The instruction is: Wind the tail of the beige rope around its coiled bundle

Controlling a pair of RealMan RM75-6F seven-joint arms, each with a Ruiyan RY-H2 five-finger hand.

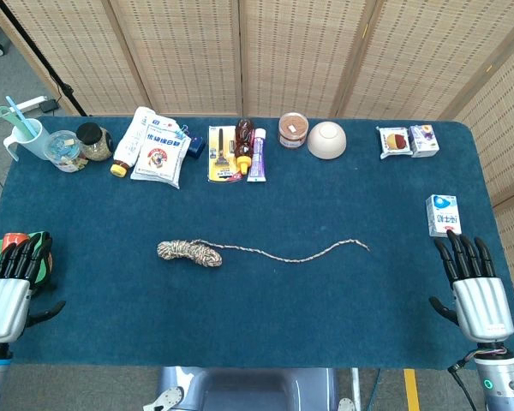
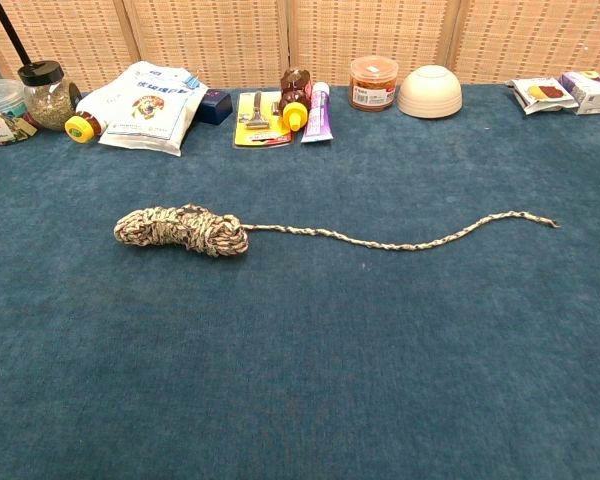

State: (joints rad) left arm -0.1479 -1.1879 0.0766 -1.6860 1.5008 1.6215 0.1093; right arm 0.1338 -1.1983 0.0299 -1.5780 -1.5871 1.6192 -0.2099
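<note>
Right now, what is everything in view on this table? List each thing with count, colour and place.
rope bundle: one, beige, centre-left
rope tail: one, beige, lying loose, running right from the bundle
bowl: one, cream, upside down, far edge
brown tub: one, left of the bowl
white pouch: one, far left
jars: two, far left corner
blue cup: one, far left corner
milk carton: one, white-blue, right edge
table: one, dark blue cloth
left hand: near left edge, fingers apart, holding nothing
right hand: near right edge, fingers apart, holding nothing
</note>
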